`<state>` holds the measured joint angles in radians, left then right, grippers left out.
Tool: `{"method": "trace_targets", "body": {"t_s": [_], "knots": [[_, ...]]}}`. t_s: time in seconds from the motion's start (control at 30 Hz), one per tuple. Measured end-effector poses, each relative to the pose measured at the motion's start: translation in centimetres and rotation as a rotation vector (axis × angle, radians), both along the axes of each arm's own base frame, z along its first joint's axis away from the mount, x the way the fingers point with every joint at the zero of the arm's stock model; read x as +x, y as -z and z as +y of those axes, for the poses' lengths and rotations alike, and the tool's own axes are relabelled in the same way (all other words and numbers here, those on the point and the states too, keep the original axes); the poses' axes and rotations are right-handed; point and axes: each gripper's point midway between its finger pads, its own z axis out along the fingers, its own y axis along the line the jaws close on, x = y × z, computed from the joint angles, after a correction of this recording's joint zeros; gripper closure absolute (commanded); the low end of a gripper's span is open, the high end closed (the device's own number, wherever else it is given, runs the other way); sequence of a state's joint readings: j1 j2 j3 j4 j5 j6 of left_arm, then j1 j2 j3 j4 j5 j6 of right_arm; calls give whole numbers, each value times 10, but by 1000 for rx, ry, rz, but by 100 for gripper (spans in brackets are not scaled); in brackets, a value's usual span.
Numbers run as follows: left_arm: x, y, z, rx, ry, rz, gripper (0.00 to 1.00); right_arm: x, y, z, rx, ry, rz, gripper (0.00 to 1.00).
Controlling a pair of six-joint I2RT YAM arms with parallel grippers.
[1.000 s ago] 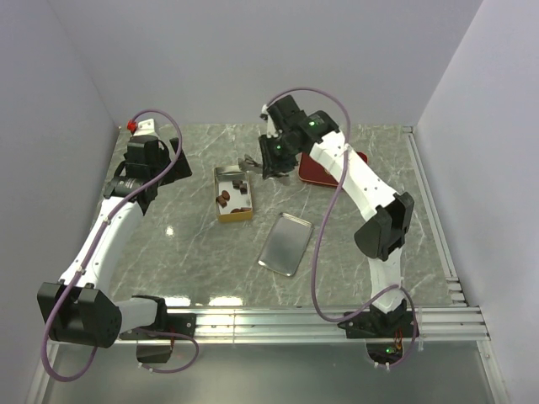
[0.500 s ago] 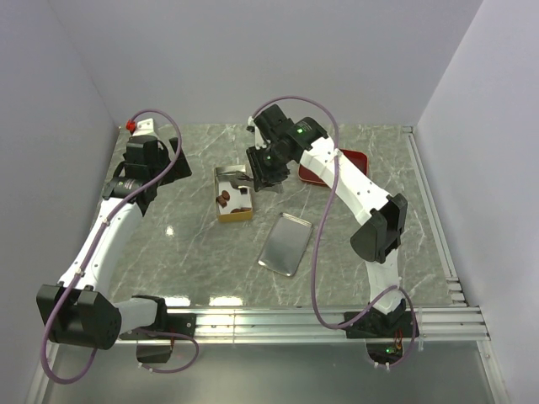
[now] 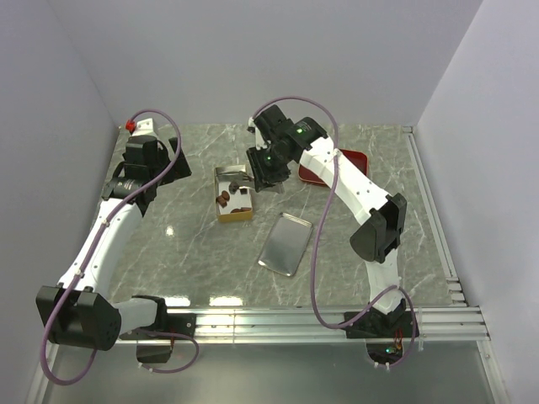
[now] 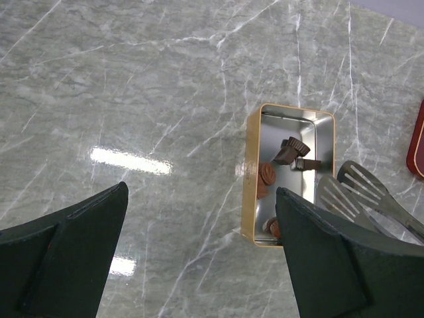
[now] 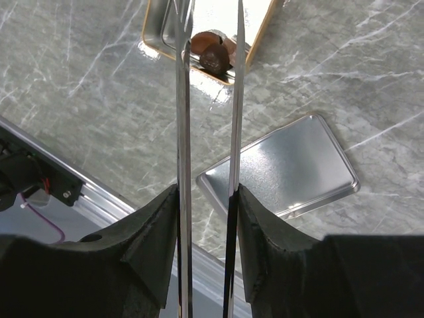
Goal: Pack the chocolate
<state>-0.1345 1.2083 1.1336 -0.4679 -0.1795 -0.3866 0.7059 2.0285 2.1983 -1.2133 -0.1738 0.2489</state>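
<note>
Right pincer: closed around the two arms of a pair of metal tongs, whose slotted tips reach over the gold tin. Several brown lumps show between the tong arms in the right wrist view. I cannot tell whether one is pinched or all are already lying on the tin floor.

Left pincer: spread fully wide, holding nothing, hovering above bare counter to one side of the tin.

Chocolate: several pieces inside the tin, loosely scattered, not touching the tongs in the left wrist view.

Lid: lying on the counter near the tin but apart from it, shiny inner face up.

Red tray: beyond the right arm and mostly hidden by it. I cannot see whether any pieces are on it.

Progress, as I judge it: filling is well under way, with a handful of pieces in the tin. Outstanding: let go of any piece at the tongs if it is held, bring over any pieces not yet in the tin, then fit the lid.
</note>
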Motion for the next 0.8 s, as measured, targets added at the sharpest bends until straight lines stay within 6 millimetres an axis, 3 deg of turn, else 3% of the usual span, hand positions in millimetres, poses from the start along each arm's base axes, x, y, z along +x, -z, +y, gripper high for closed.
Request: {"method": "trace_targets", "body": {"t_s": [0.13,0.27,0.37,0.53,0.67,0.8], "knots": [[0,0,0,0,0,0,1,7,0,-6,-3,30,-1,55],[0,0,0,0,0,0,1,30,0,-32,-11,118,-8,55],[0,0,0,0,0,0,1,57,0,-67,-23,222,-24,55],[0,0,0,0,0,0,0,88,7,-154,-85,440,-43,56],[0,0,0,0,0,0,1,90,18,-209,-152,565,-34,55],[0,0,0,0,0,0,0,81,29,-233,-204,615,-18,55]]}}
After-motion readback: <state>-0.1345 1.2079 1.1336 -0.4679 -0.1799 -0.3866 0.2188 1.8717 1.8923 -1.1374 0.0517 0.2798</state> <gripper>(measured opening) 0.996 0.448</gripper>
